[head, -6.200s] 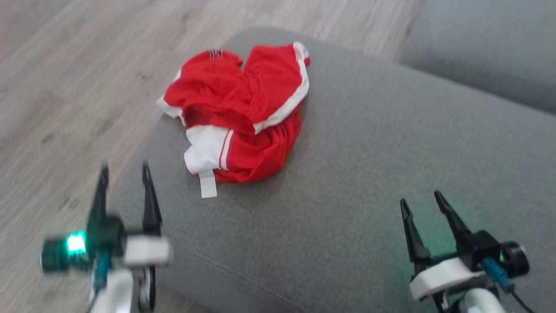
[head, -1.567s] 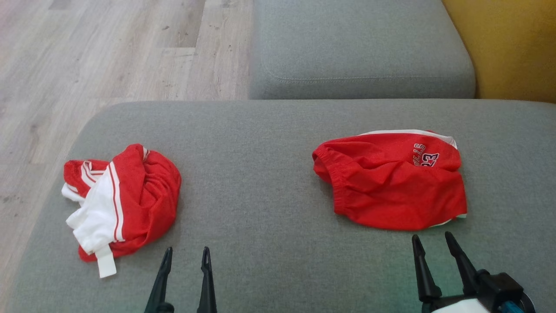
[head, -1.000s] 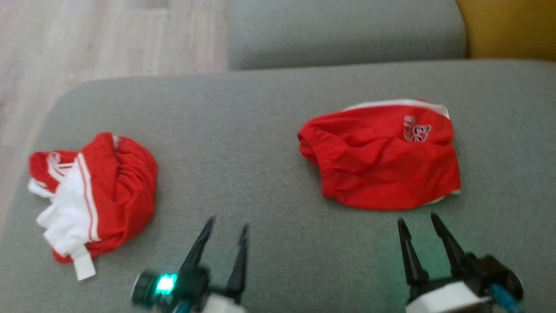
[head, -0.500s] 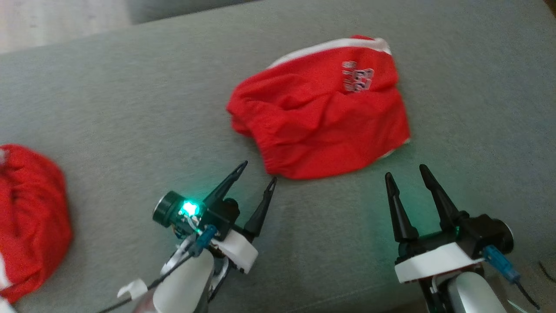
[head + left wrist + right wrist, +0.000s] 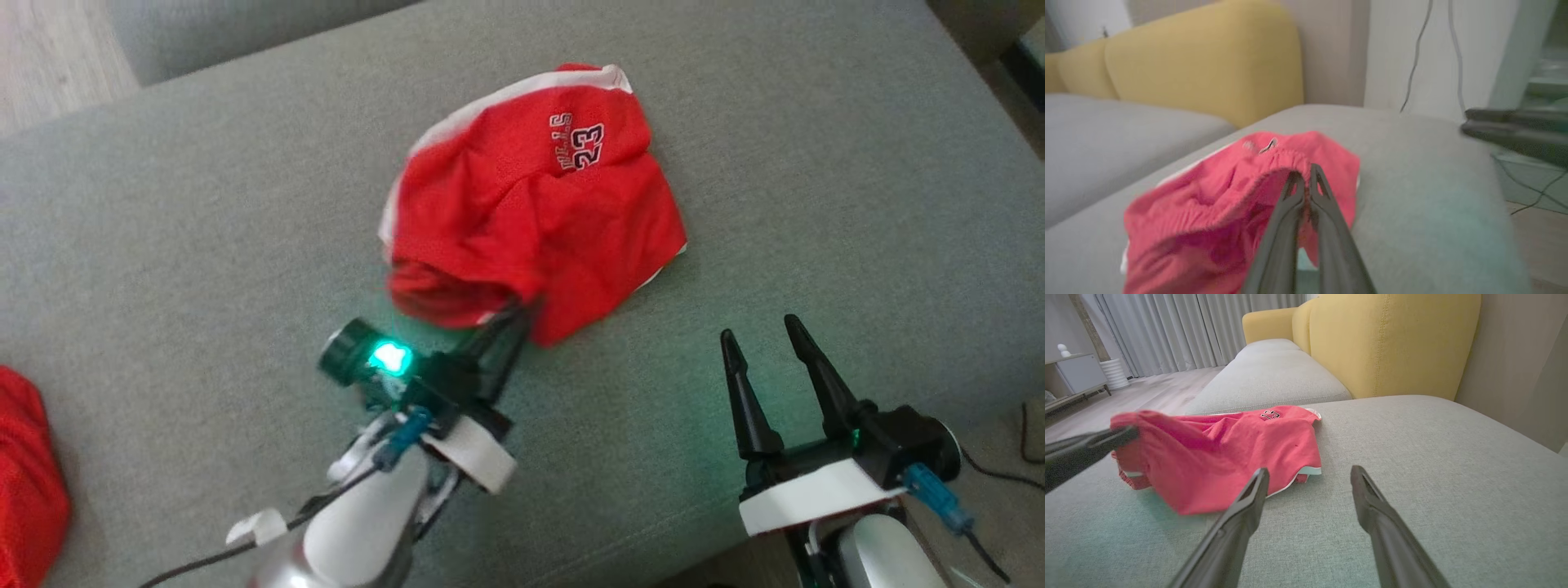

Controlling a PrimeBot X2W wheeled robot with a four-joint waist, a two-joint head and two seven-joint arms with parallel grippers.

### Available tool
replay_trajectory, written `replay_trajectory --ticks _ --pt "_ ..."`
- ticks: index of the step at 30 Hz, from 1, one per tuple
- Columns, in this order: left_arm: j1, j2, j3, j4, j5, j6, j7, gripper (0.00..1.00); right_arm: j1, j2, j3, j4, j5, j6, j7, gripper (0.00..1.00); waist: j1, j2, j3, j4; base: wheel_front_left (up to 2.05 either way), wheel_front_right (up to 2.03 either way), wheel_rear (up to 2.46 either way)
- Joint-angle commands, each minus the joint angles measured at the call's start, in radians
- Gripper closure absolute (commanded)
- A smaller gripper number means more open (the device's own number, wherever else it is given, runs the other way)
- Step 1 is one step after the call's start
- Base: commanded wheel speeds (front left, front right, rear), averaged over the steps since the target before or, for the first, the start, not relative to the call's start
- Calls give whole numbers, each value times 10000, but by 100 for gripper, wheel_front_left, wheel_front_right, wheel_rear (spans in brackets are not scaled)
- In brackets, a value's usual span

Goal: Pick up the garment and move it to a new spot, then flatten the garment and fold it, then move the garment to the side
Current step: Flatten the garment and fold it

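Note:
A red garment (image 5: 531, 204) with white trim and the number 23 lies crumpled on the grey sofa cushion (image 5: 816, 163). My left gripper (image 5: 510, 317) is shut on its near elastic edge, which is raised a little off the cushion. In the left wrist view the left gripper (image 5: 1302, 173) pinches the gathered waistband of the garment (image 5: 1208, 212). My right gripper (image 5: 759, 328) stands open over bare cushion, to the right of the garment and apart from it. In the right wrist view the right gripper (image 5: 1309, 470) is open just short of the garment (image 5: 1229, 457).
A second red and white garment (image 5: 24, 482) lies at the cushion's far left. Another grey seat (image 5: 1269, 375) and a yellow backrest (image 5: 1392, 343) stand beyond. The cushion's edge and a cable (image 5: 1029, 425) are at the lower right. Wooden floor (image 5: 49, 49) is at the upper left.
The camera has swung right and down. My left gripper reached the garment's near edge, shut on it and lifted it, bunching the cloth. The right gripper stayed open.

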State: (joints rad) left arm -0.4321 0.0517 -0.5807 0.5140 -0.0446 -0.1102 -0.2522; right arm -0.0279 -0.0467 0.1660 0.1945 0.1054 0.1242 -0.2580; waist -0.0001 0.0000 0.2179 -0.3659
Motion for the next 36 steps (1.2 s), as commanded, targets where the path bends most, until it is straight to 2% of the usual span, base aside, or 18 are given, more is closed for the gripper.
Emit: replay_trajectory --ticks 1,7,11,13,15,20,21,22,26,36 --pt "-314 20 174 -420 28 -51 -95 100 -85 -52 213 -247 50 65 -38 0 1 0 -143 -40 0 0 0" --pt "-273 15 -581 -2786 -185 -175 -95 100 207 -44 162 -178 44 65 -38 0 1 0 -908 -94 0 0 0" --pt "-398 9 -439 -3861 -431 -135 -95 100 389 -41 140 -157 23 65 -38 0 1 0 -1381 -174 0 0 0" --pt "-419 3 -222 -3627 -688 5 -95 100 436 -40 150 -149 7 65 -38 0 1 0 -1489 -203 0 0 0" --pt "-498 -3 -62 -2814 -1007 172 28 100 447 -40 175 -151 -5 65 -38 0 1 0 -1514 -234 0 0 0" --pt "-740 -11 267 -523 -3187 561 512 100 294 -38 298 -193 12 65 -38 0 1 0 -1193 -323 0 0 0" --pt "-775 -11 237 -108 -3659 589 566 88 265 -38 310 -199 17 65 -38 0 1 0 -1122 -324 0 0 0" --pt "-775 -12 105 532 -4681 575 628 0 241 -37 291 -204 23 65 -38 0 1 0 -993 -295 0 0 0" --pt "-751 -13 -513 988 -6424 288 564 0 242 -37 145 -207 25 65 -38 0 1 0 -844 -99 0 0 0" --pt "-544 -13 -1593 1042 -8885 4 882 0 295 -36 109 -194 38 65 -38 0 1 0 -798 467 0 0 0"
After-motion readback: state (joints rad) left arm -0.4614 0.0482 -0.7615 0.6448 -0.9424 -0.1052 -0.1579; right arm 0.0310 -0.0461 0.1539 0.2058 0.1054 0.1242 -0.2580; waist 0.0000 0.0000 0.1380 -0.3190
